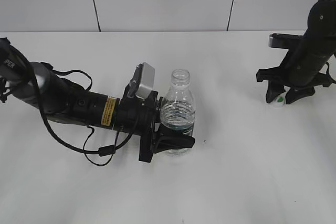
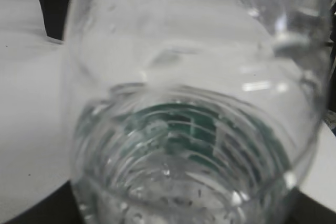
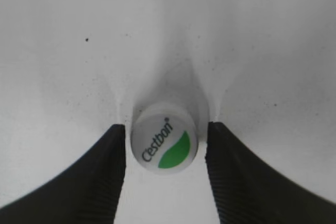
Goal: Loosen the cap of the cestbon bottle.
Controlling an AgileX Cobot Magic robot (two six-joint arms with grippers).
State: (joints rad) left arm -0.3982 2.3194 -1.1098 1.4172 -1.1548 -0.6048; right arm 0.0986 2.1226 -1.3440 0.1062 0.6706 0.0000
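Note:
The cestbon bottle (image 1: 178,109) stands upright at the table's middle, clear, part full of water, with a green label low down. Its neck is bare and open at the top. My left gripper (image 1: 177,132) is shut on the bottle's lower body from the left. The bottle (image 2: 184,129) fills the left wrist view. The cap (image 1: 279,101) lies apart on the table at the far right. My right gripper (image 1: 280,97) points down over it. In the right wrist view the cap (image 3: 164,142) shows its white top and green mark between the fingers, with a gap on each side; the right gripper (image 3: 166,126) is open.
The white table (image 1: 236,182) runs to a pale panelled wall at the back. The left arm's black cable (image 1: 79,148) loops on the table beside that arm.

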